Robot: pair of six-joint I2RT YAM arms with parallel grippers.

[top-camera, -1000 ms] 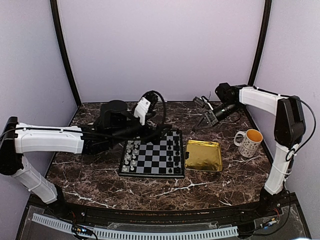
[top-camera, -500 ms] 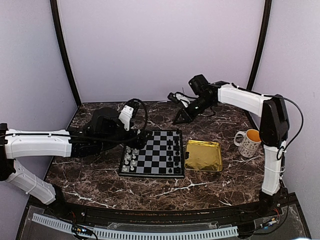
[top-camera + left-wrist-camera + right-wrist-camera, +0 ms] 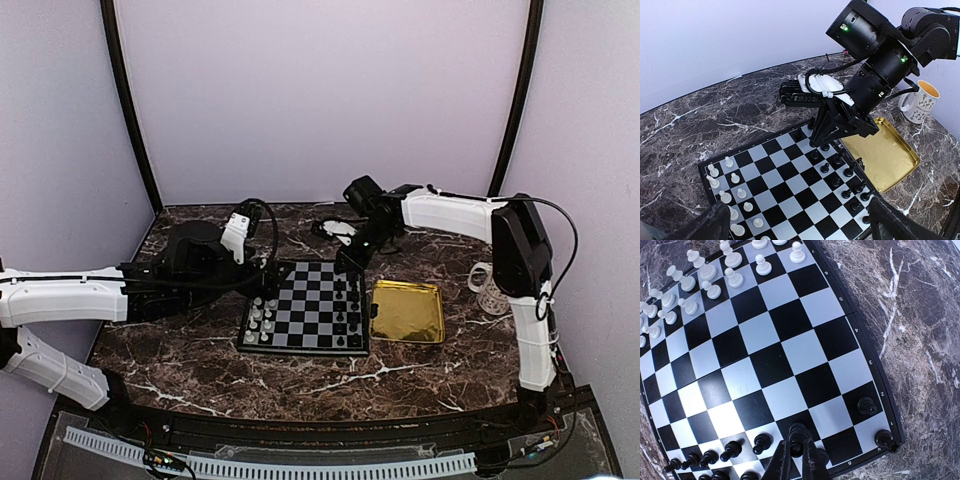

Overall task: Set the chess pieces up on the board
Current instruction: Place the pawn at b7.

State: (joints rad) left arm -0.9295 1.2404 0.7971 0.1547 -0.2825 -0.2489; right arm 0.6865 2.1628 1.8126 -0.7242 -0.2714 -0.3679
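Since most of the set is lined up already, this is probably a late placing step. The biggest thing is the dark brown marble-look table (image 3: 200, 370), and the middle of it is taken up by the board (image 3: 300, 318): flat, square, black and pale grey chequers, thin black rim. Just right of it a shiny gold rectangular tray (image 3: 407, 312) is parked, and a glazed white mug (image 3: 920, 102) with a yellow inside is seen at the far right.

Left gripper (image 3: 272, 270) is held wide open with nothing in it, by the board's upper left corner. Right gripper (image 3: 796, 452) is clenched on a tiny glossy black piece (image 3: 797, 432) at the board's upper right edge. Whether it's touching the square can't be told.

Pale pieces (image 3: 262, 315) are ranked down the left side, black pieces (image 3: 350, 315) down the right.

Next, probably: fingers eased apart and lifted straight up, so the close neighbours aren't knocked.
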